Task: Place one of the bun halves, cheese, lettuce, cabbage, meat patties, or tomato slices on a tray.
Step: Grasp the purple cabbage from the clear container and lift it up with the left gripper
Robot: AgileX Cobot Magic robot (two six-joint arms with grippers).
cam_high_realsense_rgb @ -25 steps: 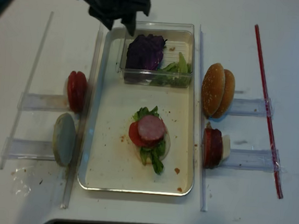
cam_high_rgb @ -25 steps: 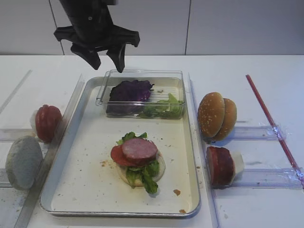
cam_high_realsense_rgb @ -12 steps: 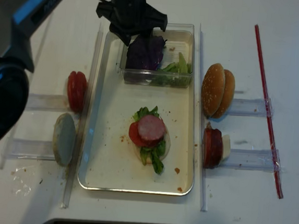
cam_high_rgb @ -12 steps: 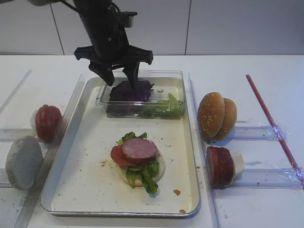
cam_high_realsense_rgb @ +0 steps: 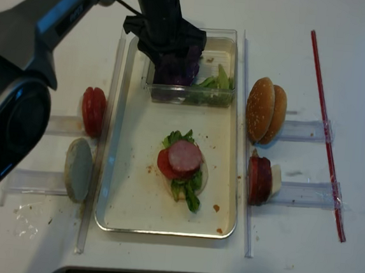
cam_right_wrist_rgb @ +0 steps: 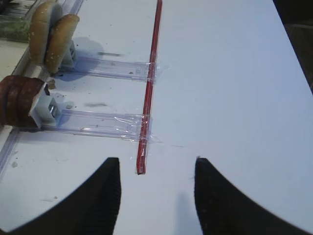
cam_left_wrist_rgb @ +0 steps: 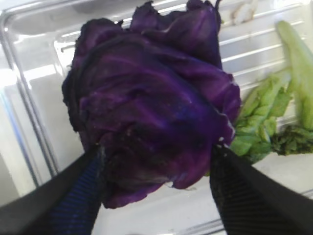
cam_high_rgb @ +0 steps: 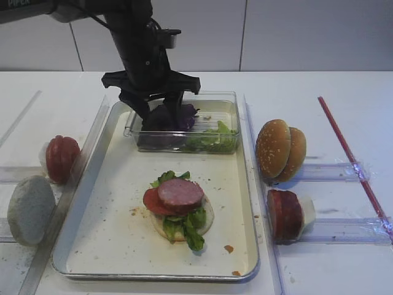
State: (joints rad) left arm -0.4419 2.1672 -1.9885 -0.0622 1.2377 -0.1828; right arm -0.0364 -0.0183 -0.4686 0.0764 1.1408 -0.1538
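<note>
The dark purple cabbage (cam_left_wrist_rgb: 151, 103) lies in the clear plastic box (cam_high_rgb: 224, 107) at the far end of the silver tray (cam_high_rgb: 116, 221). My left gripper (cam_left_wrist_rgb: 160, 149) is down in that box and open, one finger on each side of the leaf; in the high view the left gripper (cam_high_rgb: 158, 112) covers part of the cabbage (cam_high_rgb: 187, 114). On the tray sits a stack: pale bun half (cam_high_rgb: 207, 216), lettuce (cam_high_rgb: 189, 228), tomato slice (cam_high_rgb: 151, 201), meat patty (cam_high_rgb: 180, 192). My right gripper (cam_right_wrist_rgb: 156, 164) hangs open over bare table, holding nothing.
Green lettuce (cam_high_rgb: 212, 140) shares the box. Sesame bun halves (cam_high_rgb: 279, 149) and meat patties (cam_high_rgb: 284, 214) stand in clear holders right of the tray. Tomato slices (cam_high_rgb: 61, 158) and a pale bun half (cam_high_rgb: 29, 209) stand to its left. A red strip (cam_high_rgb: 350, 153) runs along the right.
The left gripper came down from above the box's back left corner into the box, and its open fingers now straddle the cabbage. Nothing else moved.
</note>
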